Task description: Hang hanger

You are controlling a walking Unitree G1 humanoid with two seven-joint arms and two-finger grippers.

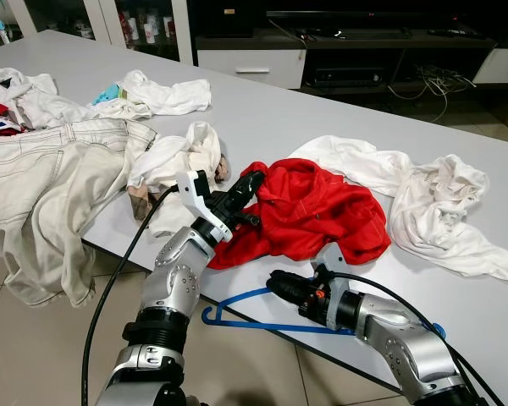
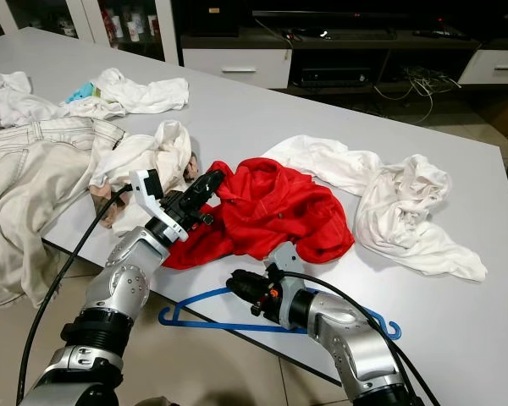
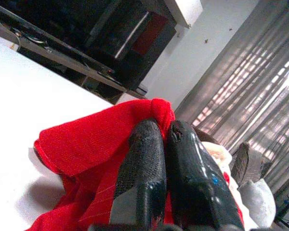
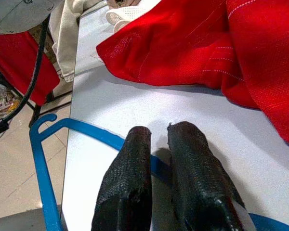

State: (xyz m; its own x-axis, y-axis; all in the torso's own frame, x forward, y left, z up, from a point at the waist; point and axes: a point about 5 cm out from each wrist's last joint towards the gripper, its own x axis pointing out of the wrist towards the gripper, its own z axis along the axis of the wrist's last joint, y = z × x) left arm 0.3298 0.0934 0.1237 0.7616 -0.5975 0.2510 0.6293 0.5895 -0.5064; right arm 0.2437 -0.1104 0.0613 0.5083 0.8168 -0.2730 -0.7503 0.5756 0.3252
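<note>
The thin blue plastic hanger (image 1: 262, 326) lies flat on the near edge of the grey table (image 1: 322, 118), one shoulder end jutting past the edge over the tiled floor (image 1: 34, 347) toward the robot's left, its far shoulder tip showing behind the right forearm on the robot's right. So its long axis runs roughly along the table's near edge, one shoulder tip pointing left. The right gripper (image 1: 281, 286) sits over the upper sloping bar of the hanger, fingers pressed close together with the blue bar passing beneath them; whether they actually pinch the bar or merely rest on it I cannot tell. The left gripper (image 1: 247, 184) is pinched shut on a fold of the crumpled red knit garment (image 1: 313, 211), holding that edge lifted a little off the table. The likeliest trouble, as I judge it, lies with the hanger — it hangs partly off the table, so a nudge from the right fingers rather than a firm grip could tip it over the edge to the floor. The red cloth held by one small fold could also slip free or bunch, closing the opening the hanger must enter. Crumpled white shirts (image 1: 440, 211) and pale beige trousers (image 1: 42, 186) lie well apart from the hanger.
</note>
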